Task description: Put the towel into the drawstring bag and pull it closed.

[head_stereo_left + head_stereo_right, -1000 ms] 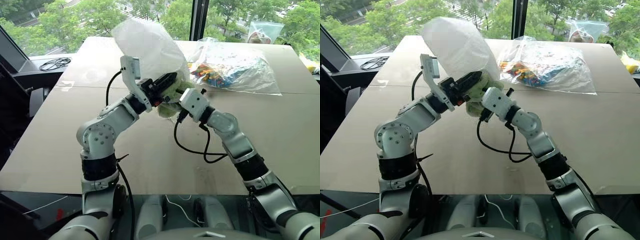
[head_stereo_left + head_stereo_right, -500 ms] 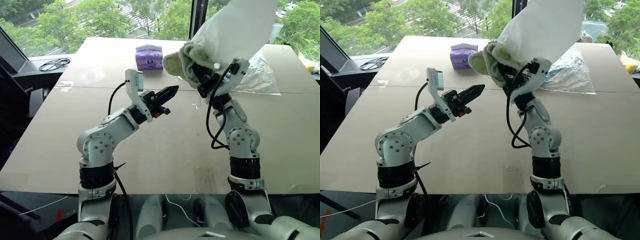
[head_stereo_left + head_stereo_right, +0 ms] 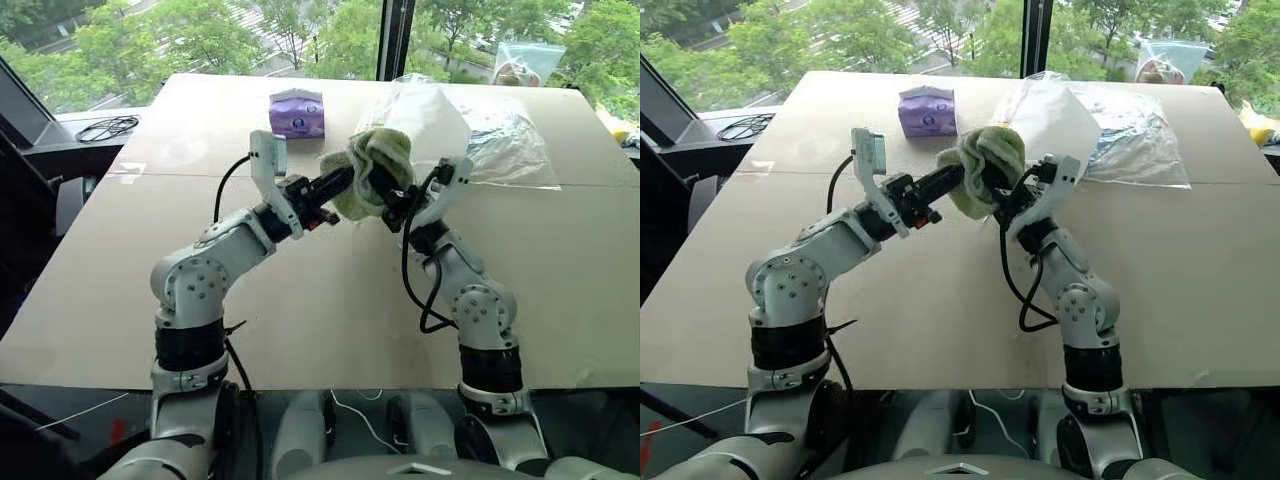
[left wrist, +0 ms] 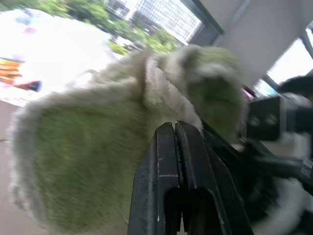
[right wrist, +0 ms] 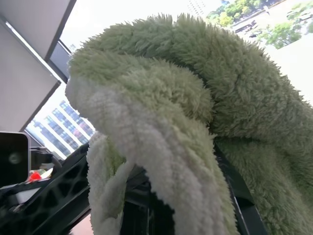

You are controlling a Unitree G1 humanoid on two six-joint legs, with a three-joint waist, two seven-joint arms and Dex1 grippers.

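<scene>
Towel (image 3: 372, 165) bunched betw both hands, long axis tilted up-right

towel (image 3: 375, 165): you see fluffy, matt terry cloth
drawstring bag (image 3: 430, 112): thin, translucent white fabric
table (image 3: 300, 290): smooth, matt board
tissue pack (image 3: 298, 112): glossy purple wrapper

Bare table (image 3: 330, 300) near; tissue pack (image 3: 297, 112) and plastic bag (image 3: 510, 140) crowd the far side.

Head pair high, wrist pair pressed close.
We had both eye views looking forward and down over the table (image 3: 120, 300), sharing nearly the same scene; each wrist camera sat right against the towel (image 4: 88, 147), which also appeared in both eye views.
</scene>
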